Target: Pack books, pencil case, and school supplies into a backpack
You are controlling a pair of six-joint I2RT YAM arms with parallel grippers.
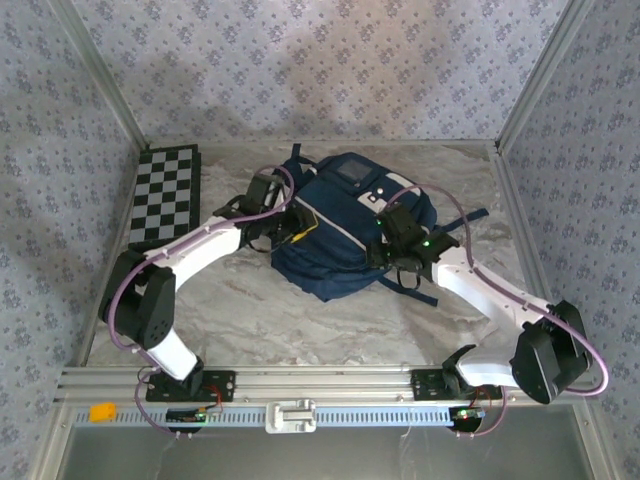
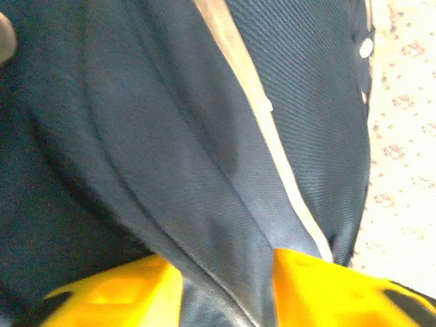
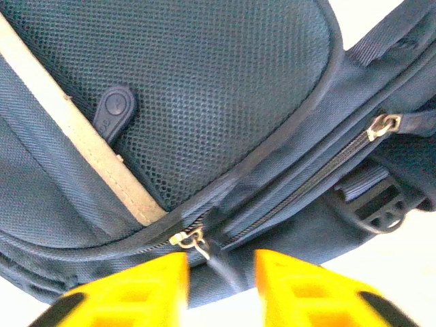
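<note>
The large navy blue fabric backpack (image 1: 345,235) with pale trim stripes lies flat on the marbled grey tabletop (image 1: 300,320), in the middle towards the far side. An arm reaches in on each flank, and the black-and-white chequered board (image 1: 165,195) lies well apart at the far left. The step in hand looks like working the zip along the bag's right edge. In the right wrist view the right gripper (image 3: 219,262) has its yellow fingers parted and gripping nothing, with the small metal zip slider (image 3: 192,238) just beyond the left finger and its thin dark pull tab (image 3: 221,264) hanging in the gap. To do this well, the fingers should settle squarely over that tab before closing, so they catch the tab and not the fabric under it. The pull should then run along the line of the teeth, not across them. The left gripper (image 2: 225,262) has its fingers apart astride a raised fold of navy cloth on the bag's left side, though I cannot tell whether it is pinching the fold. A firm hold there would probably keep the bag from sliding as the zip is drawn.
</note>
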